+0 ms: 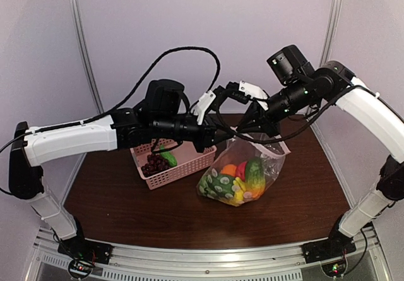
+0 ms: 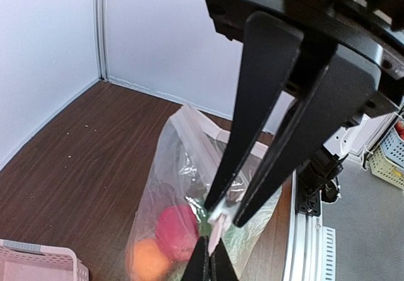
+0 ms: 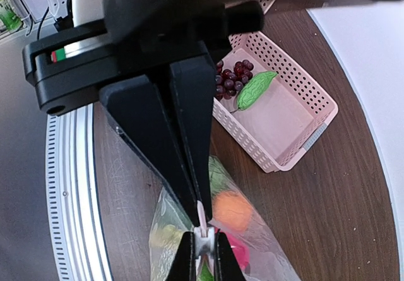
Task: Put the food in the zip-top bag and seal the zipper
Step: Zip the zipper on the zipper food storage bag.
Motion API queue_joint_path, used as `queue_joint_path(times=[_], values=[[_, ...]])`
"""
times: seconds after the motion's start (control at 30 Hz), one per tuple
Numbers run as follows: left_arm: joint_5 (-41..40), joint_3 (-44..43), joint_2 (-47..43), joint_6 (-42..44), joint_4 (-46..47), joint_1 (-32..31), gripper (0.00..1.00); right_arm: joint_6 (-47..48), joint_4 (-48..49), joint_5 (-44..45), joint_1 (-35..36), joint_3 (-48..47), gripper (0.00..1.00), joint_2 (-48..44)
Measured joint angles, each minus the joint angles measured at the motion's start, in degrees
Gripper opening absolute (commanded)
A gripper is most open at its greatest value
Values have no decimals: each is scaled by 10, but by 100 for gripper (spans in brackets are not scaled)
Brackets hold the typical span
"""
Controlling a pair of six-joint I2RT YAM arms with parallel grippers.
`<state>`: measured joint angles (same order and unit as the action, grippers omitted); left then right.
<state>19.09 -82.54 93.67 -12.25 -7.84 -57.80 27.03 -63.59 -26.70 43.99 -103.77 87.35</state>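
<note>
Your left tool [image 2: 228, 215] is clamped on the zipper [image 2: 216, 223], and your right tool [image 3: 201, 216] pinches the same strip from the opposite side, tips nearly touching. From that grip the zip-top bag [image 1: 273, 160] hangs upright, right of centre over the tabletop [image 1: 126, 199]. Inside, the food [image 1: 235, 181] is piled at the lower left: orange, red, green and yellow pieces. Just left of it is the pink basket [image 1: 189, 167], with purple grapes [image 1: 156, 163] and a green vegetable [image 3: 255, 90] inside. Can't tell if the zipper is sealed.
</note>
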Motion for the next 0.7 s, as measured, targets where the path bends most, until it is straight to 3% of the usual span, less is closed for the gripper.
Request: queue_joint_path(times=[0.3, 0.7], values=[[-54, 110, -90, 5, 64, 13, 0, 20, -7, 16, -17, 0, 0, 4], [-86, 180, -132, -2, 117, 31, 0, 59, -37, 23, -108, 19, 0, 3]])
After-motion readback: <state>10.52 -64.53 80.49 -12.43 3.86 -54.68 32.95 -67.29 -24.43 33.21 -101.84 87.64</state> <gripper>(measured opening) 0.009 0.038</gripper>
